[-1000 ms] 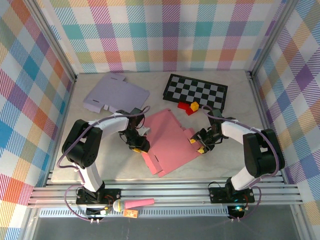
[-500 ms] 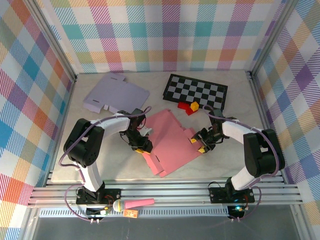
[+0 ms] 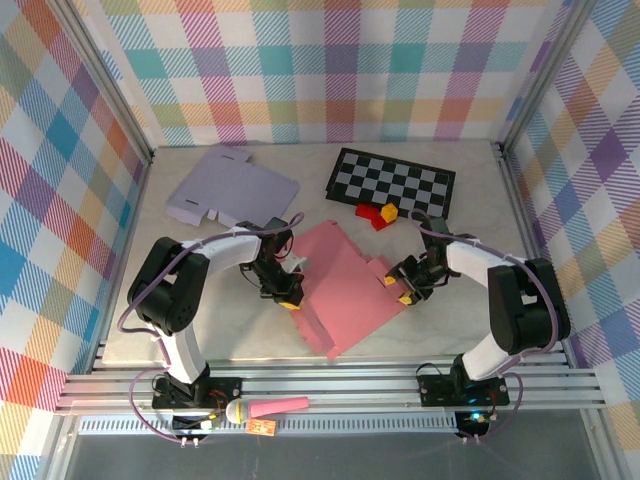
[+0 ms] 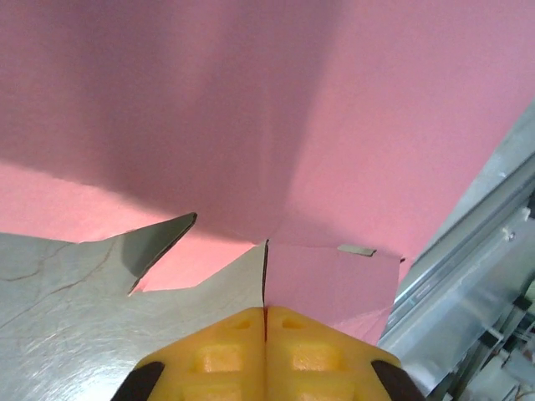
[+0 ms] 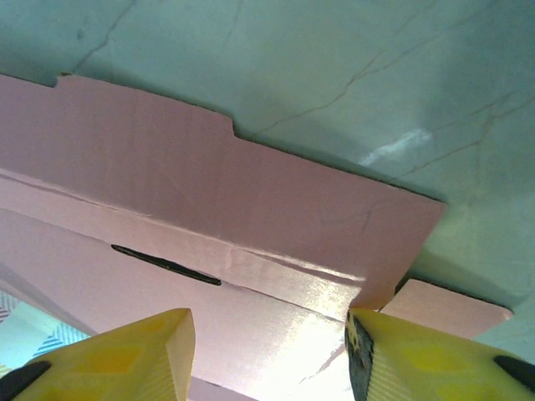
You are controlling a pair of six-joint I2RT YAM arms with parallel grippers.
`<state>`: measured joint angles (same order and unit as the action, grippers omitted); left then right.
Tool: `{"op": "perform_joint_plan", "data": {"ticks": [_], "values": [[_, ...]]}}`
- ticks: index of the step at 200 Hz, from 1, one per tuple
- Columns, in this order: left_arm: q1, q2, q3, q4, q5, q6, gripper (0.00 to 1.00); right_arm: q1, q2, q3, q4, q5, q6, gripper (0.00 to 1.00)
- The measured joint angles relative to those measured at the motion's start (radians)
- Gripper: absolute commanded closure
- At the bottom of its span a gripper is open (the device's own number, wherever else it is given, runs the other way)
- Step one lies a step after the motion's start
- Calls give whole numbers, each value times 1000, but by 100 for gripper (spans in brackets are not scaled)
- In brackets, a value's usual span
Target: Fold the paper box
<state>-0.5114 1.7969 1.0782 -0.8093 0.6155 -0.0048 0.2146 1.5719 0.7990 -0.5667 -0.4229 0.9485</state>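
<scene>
Left gripper [image 4: 266, 322] has closed, pinching the pink paper box [image 3: 345, 285] edge; right gripper [image 5: 269, 334] jaws spread

I have the paper box [image 3: 345, 285] lying flat in the middle of the table [image 3: 470, 225], between my two grippers. The left gripper [image 3: 287, 297] is at its left edge and the right gripper [image 3: 403, 290] at its right edge. Behind the box on the right lies a checkerboard [image 3: 392, 182], with small blocks [image 3: 378, 213] just in front of it. Behind on the left lies a second flat box blank [image 3: 230, 188], well apart from the checkerboard.
</scene>
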Motion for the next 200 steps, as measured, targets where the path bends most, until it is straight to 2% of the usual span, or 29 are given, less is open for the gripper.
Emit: {"op": "perform_joint_plan", "data": {"ticks": [36, 77, 101, 135, 149, 200], "values": [[-5, -16, 8, 28, 44, -105, 100, -5, -74, 19, -56, 45, 2, 39], [-6, -111, 94, 88, 83, -299, 100, -6, -325, 106, -156, 137, 37, 24], [-6, -147, 165, 119, 101, -378, 100, -6, -454, 82, -150, 140, 93, 18], [-5, -151, 196, 164, 130, -468, 100, -6, -556, -107, -19, 73, 197, 6], [-5, -151, 196, 186, 143, -507, 100, -6, -575, -208, 79, 38, 248, 4], [-5, -151, 196, 245, 180, -593, 100, -6, -489, -367, 451, -36, 412, 11]]}}
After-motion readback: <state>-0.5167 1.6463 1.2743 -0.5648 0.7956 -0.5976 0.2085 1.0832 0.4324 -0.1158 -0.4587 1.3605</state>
